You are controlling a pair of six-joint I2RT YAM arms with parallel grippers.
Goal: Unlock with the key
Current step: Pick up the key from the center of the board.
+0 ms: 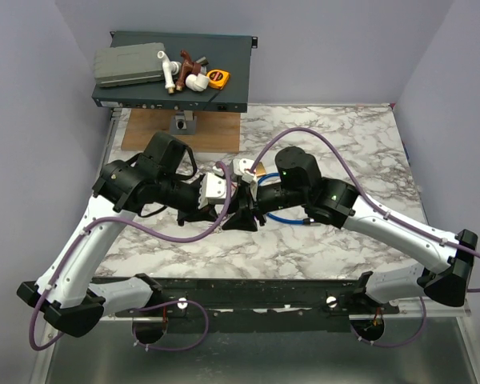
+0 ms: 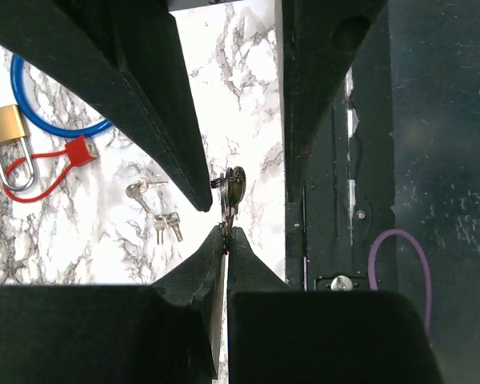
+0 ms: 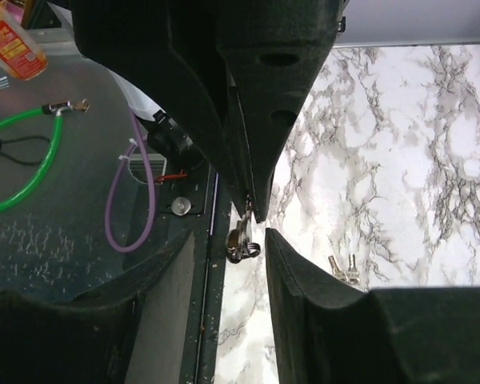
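Observation:
My left gripper (image 2: 227,232) is shut on the blade of a small metal key (image 2: 234,188), which it holds above the marble in the middle of the table. The key's head and ring stick out past the fingertips. My right gripper (image 3: 230,236) stands open around that key (image 3: 240,237), its fingers clear of it on both sides. In the top view both grippers (image 1: 242,211) meet at mid-table. A brass padlock (image 2: 3,128) lies behind the grippers with a blue cable (image 2: 52,124) and a red tag (image 2: 80,150) on a red cord.
Loose silver keys (image 2: 166,227) lie on the marble beside the grippers. A black rail (image 2: 336,200) runs along the table's near edge. At the back, a dark shelf (image 1: 232,56) holds a grey box (image 1: 128,66), pipe fittings and a tape measure (image 1: 218,78). A wooden board (image 1: 152,128) lies below it.

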